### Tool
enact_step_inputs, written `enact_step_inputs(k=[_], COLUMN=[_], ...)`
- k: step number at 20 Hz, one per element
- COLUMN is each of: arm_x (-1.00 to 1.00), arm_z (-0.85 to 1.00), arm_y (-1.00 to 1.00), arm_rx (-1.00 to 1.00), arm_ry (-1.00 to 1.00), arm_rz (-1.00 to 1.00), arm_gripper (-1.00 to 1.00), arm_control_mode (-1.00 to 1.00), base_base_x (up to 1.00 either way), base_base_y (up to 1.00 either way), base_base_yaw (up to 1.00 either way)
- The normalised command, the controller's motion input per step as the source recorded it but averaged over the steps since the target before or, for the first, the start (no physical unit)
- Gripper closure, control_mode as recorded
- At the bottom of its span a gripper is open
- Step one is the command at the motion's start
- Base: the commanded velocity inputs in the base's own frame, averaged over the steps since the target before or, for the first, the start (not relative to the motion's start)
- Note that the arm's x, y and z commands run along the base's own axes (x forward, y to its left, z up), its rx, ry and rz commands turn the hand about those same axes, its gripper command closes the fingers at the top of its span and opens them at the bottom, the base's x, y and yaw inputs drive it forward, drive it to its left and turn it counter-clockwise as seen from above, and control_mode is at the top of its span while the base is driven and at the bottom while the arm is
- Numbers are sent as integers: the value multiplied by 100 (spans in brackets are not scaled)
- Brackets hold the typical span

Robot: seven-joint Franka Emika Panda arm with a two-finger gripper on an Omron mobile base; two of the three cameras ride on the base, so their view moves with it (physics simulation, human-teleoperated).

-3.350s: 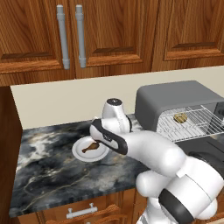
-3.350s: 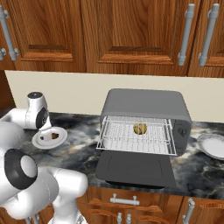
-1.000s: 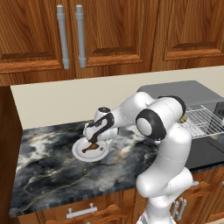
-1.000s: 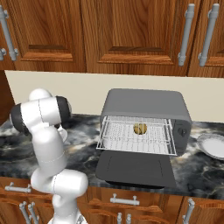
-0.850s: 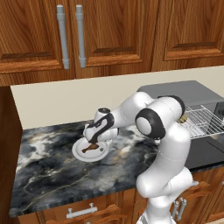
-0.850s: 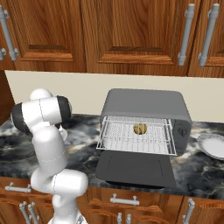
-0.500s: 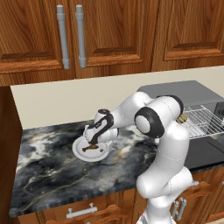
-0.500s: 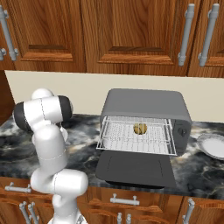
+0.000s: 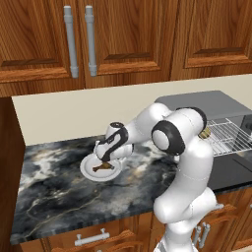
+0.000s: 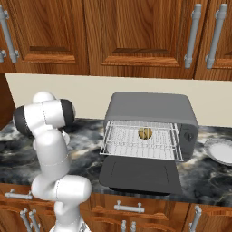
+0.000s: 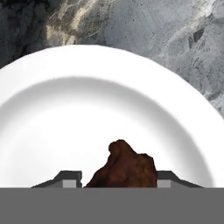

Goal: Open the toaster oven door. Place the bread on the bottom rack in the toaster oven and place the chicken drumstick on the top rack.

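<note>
The chicken drumstick [image 11: 124,166] lies on a white plate [image 11: 109,100] on the counter, left of the toaster oven [image 10: 152,108]. My gripper [image 11: 119,179] points down over the plate, and its two fingertips [image 11: 68,178] press against the drumstick's sides. In the left base view the gripper [image 9: 105,158] stands right over the chicken drumstick [image 9: 103,167]. The toaster oven door [image 10: 138,174] lies open and flat. The bread [image 10: 145,133] rests on a wire rack [image 10: 127,145] slid out over the door; I cannot tell which of the two racks it is.
A second white plate [image 10: 219,150] sits on the counter right of the oven. Wooden wall cabinets [image 9: 123,39] hang above, and a dark side wall [image 9: 10,162] closes the counter's left end. My arm [image 9: 172,138] arches from the oven side over to the plate.
The jaws have closed in from wide open onto the drumstick. The arm stays where it was, but the plate has shifted slightly left.
</note>
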Motion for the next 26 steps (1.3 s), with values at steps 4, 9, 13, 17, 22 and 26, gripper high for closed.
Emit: enact_step_inputs(k=[4, 9, 13, 17, 22, 26], arm_x=[-21, -30, -39, -43, -48, -50], arm_z=[5, 28, 40, 41, 38, 36], arm_y=[0, -5, -16, -21, -22, -22], arm_rx=[0, 0, 0, 0, 0, 0], arm_ry=[0, 0, -2, -3, -9, -12], arm_rz=[0, 0, 0, 0, 0, 4], arm_gripper=[100, 100, 100, 100, 100, 100], arm_control_mode=[-100, -100, -100, -100, -100, -100], base_base_x=[0, 0, 0, 0, 0, 0], base_base_y=[0, 0, 0, 0, 0, 0], base_base_yaw=[0, 0, 0, 0, 0, 0])
